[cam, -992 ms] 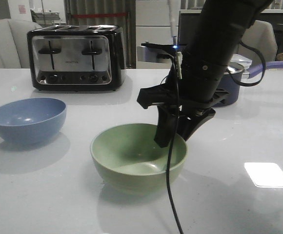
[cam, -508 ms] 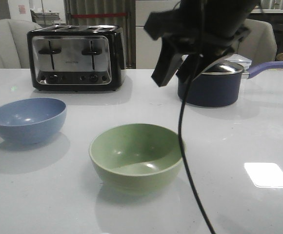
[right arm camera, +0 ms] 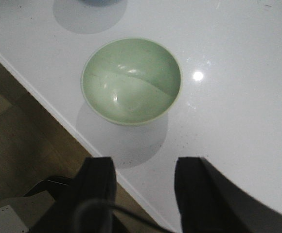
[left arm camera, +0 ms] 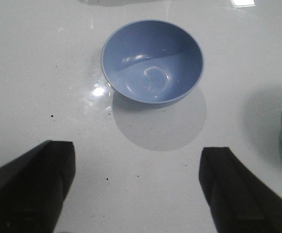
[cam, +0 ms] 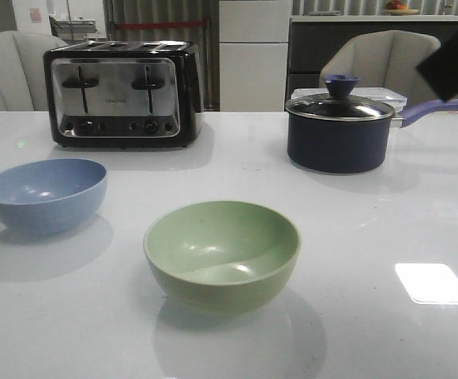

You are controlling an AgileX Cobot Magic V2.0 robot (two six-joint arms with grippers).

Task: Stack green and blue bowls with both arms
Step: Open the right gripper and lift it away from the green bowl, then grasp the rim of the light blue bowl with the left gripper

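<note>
So nothing's stacked yet: the blue bowl (cam: 44, 193) sits on the white table (cam: 371, 332) over on the left, in front of the toaster (cam: 123, 93), and the green bowl (cam: 222, 252) is well apart from it near the middle, both upright and empty. The left hand (left arm camera: 137, 187) hangs off to the side of the blue bowl with its fingers spread wide, and the right hand (right arm camera: 142, 187) hangs high, well to the right of the green one, fingers parted too, gripping nothing. Basically the whole job's left, I'd say: one bowl has to get picked up and set into the other.

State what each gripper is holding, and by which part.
Nothing. The left gripper and right gripper are open; the blue bowl and green bowl sit free.
</note>
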